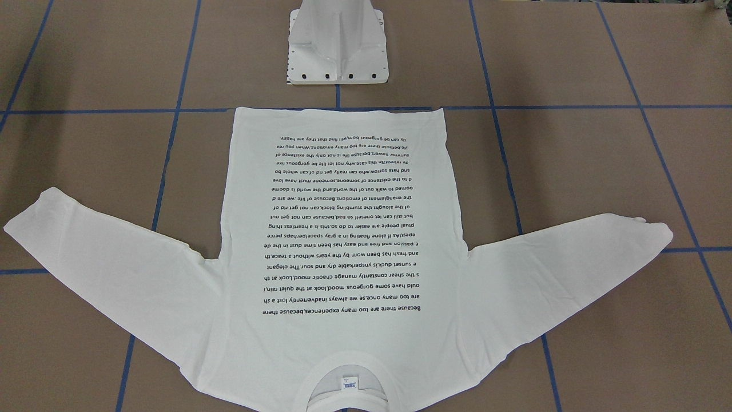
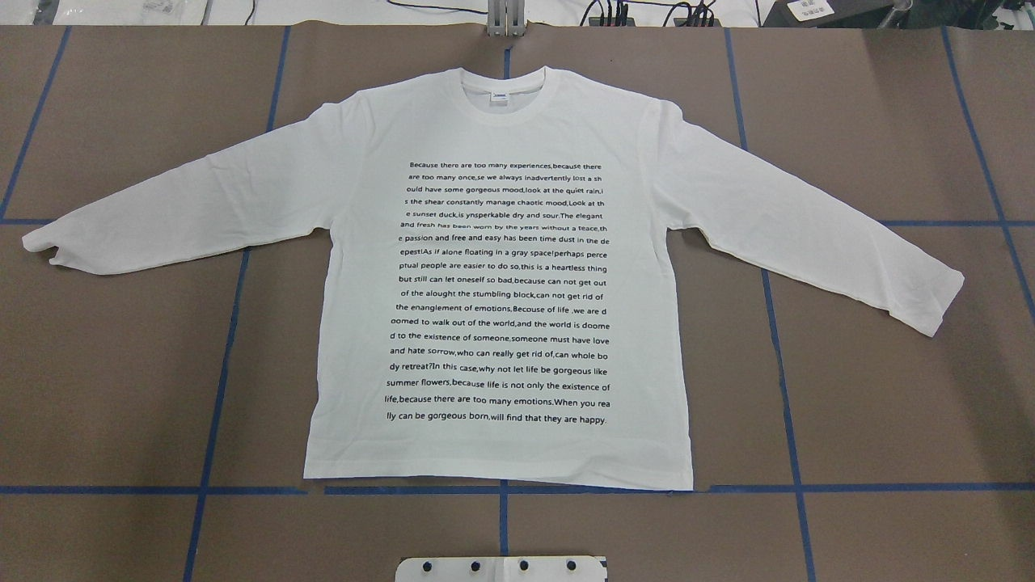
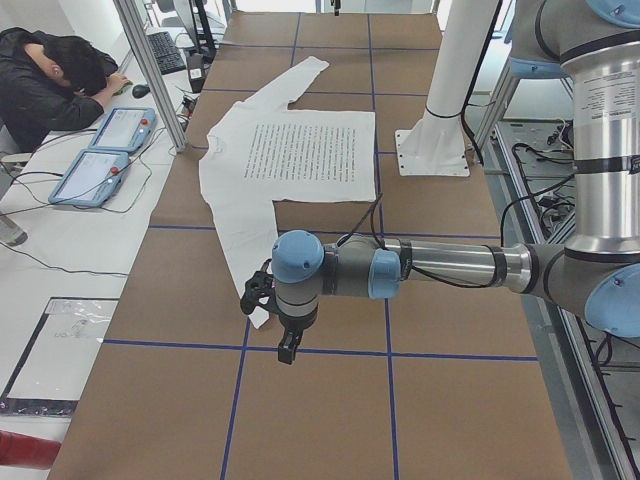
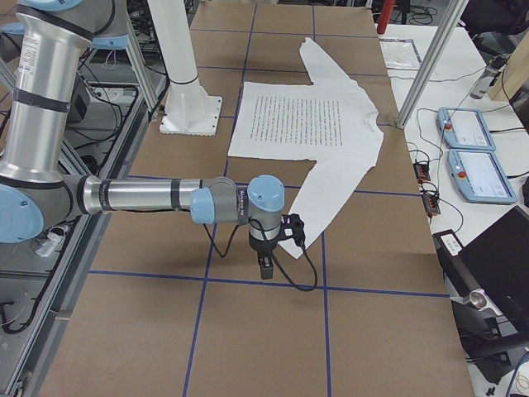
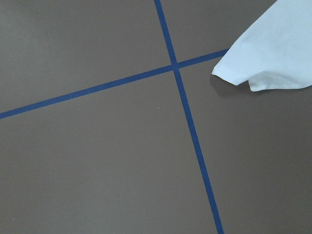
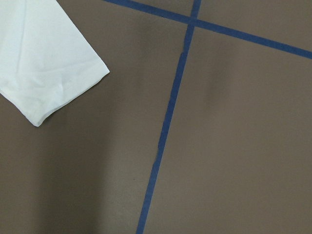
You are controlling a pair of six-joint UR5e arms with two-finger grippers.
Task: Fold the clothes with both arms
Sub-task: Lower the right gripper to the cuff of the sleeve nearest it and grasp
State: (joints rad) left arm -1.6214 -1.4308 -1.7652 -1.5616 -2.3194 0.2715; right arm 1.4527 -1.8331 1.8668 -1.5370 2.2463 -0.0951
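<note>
I see the white long-sleeved shirt [image 2: 501, 307] lying flat, print side up, mid-table [image 2: 889, 388]. Its collar points to the far edge, its hem to the white pedestal base [image 1: 337, 51], and the sleeves spread toward both ends. The left gripper [image 3: 287, 348] hangs above the table near the left cuff [image 5: 273, 53], and the right gripper [image 4: 264, 266] near the right cuff [image 6: 44, 58]. Both cuffs lie free. I cannot tell how far either gripper is open.

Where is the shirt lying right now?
In the overhead view the shirt lies flat at the centre of the table, text up, sleeves spread to both sides, hem nearest the white pedestal base.
</note>
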